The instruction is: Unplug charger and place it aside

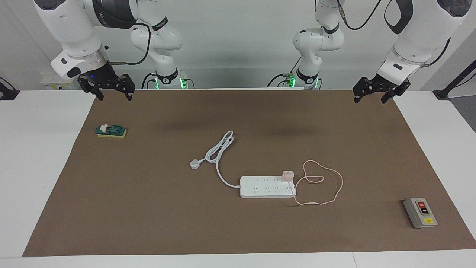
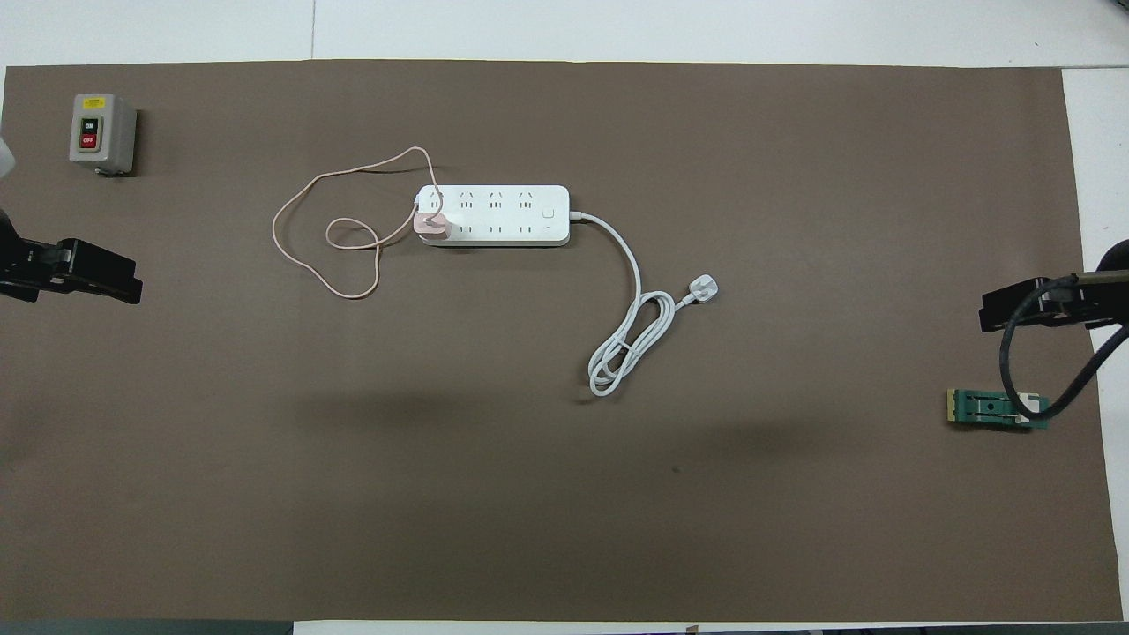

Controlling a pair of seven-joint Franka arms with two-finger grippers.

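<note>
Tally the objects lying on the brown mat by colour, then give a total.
White: 1, the long white plastic power strip
Pink: 1, the small pink cube charger
Grey: 1, the grey switch box
Green: 1, the green block
Total: 4

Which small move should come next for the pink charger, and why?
Probably the left gripper, open and raised over the mat's edge, should go toward the charger. The charger is plugged into the power strip at the end toward the left arm, and the right gripper waits, open, over its own end.
</note>
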